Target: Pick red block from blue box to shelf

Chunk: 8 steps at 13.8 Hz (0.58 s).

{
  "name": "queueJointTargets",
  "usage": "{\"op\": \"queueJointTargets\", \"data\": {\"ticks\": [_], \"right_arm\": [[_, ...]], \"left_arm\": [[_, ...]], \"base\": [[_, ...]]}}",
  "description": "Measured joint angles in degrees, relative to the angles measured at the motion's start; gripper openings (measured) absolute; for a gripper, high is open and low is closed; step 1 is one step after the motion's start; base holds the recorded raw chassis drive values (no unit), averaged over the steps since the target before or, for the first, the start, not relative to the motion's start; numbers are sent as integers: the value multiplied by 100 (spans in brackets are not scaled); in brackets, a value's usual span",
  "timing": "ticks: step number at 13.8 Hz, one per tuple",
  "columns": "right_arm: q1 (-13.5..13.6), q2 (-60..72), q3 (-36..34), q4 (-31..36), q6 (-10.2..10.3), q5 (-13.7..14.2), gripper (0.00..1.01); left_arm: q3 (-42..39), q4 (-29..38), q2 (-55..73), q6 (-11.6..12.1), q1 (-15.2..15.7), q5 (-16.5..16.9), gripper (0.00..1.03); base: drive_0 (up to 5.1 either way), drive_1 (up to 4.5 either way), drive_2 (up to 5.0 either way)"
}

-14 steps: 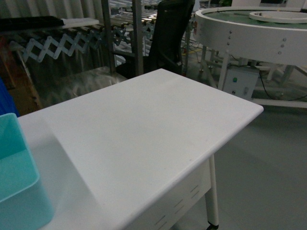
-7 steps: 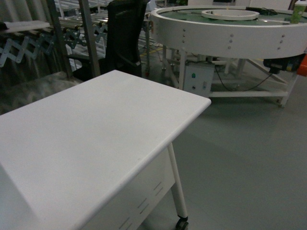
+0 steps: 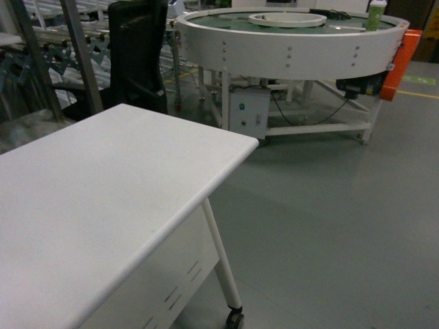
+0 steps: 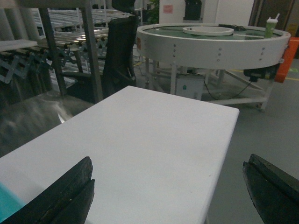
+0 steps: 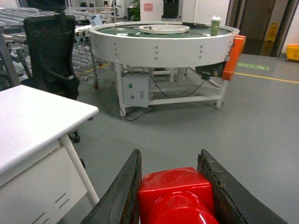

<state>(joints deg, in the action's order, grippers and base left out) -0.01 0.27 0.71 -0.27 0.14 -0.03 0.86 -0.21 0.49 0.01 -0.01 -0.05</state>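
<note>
**Red block clamped in the right gripper, away from the table**

Red block (image 5: 176,196) sits at the bottom centre of the right wrist view, glossy, pinched between the two dark fingers (image 5: 125,193) of the right gripper (image 5: 175,189), which press against its left and right faces. Behind it lies grey floor (image 5: 233,126), with the corner of a white table (image 5: 32,121) at the left edge and a round white conveyor (image 5: 163,39) in the upper middle, a green cup (image 5: 215,25) standing on its rim.

In the left wrist view the left gripper (image 4: 168,191) holds nothing: its black fingers (image 4: 60,196) stand wide apart at the lower left and lower right corners, above the bare table top. A sliver of the turquoise box (image 4: 7,205) shows at the lower left edge.

The head view shows the table at the left, a black chair (image 3: 137,55) and steel shelf posts (image 3: 82,55) in the upper left; neither gripper appears there.
</note>
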Motion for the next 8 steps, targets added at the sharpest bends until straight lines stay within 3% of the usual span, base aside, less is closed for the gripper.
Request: {"op": "queueJointTargets", "data": {"ticks": [3, 8], "right_arm": [[0, 0, 0, 2, 0, 0, 29], [0, 0, 0, 2, 2, 0, 29]], "left_arm": [[0, 0, 0, 2, 0, 2, 98], [0, 0, 0, 0, 0, 2, 98]], "base": [[0, 0, 0], [-139, -139, -139]]}}
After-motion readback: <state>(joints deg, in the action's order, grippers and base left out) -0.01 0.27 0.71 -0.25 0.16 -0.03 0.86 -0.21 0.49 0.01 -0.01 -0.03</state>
